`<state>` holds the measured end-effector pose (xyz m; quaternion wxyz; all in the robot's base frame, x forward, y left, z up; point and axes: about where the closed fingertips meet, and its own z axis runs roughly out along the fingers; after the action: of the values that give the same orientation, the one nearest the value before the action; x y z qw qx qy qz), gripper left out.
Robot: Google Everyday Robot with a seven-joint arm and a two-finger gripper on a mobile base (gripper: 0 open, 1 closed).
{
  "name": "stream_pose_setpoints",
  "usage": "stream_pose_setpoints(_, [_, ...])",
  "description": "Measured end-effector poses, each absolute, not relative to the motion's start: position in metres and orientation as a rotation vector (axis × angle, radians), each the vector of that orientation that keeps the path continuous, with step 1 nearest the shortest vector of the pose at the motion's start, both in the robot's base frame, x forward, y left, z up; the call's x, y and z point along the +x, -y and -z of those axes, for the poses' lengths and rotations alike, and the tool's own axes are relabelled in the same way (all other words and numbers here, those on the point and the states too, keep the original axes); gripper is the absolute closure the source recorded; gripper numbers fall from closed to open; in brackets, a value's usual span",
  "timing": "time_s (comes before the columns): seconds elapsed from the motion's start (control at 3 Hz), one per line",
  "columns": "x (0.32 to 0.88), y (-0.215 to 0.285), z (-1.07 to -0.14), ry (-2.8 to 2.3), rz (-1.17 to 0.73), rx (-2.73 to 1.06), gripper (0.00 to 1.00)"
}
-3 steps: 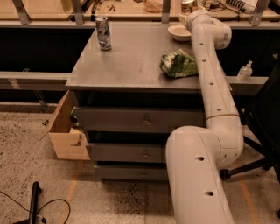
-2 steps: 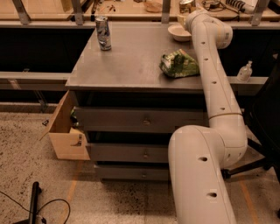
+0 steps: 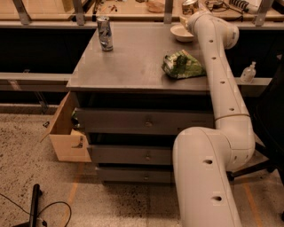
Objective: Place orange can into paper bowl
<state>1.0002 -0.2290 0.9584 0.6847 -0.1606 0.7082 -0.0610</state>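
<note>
The paper bowl (image 3: 181, 33) sits at the far right of the grey table top (image 3: 133, 62). The orange can (image 3: 190, 7) shows just above and behind the bowl, gold with silver ends, on the counter beyond the table. My gripper (image 3: 188, 18) is at the far right corner of the table, over the bowl's far rim, mostly hidden behind my white wrist (image 3: 213, 31). The can is not in the gripper, which is open.
A tall slim silver-blue can (image 3: 104, 33) stands at the far left of the table. A crumpled green bag (image 3: 182, 65) lies right of centre, beside my arm. Drawers are below; an open cardboard box (image 3: 66, 133) stands at the left. A small bottle (image 3: 249, 72) is on the right.
</note>
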Motion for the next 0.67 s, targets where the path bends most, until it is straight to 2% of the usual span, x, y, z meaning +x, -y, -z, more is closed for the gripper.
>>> stream_pose_setpoints(0.33, [0.9984, 0.2273, -0.9556, -1.593, 0.129, -0.384, 0.0])
stream_pose_setpoints(0.67, [0.9972, 0.2258, -0.9544, -1.592, 0.128, -0.405, 0.0])
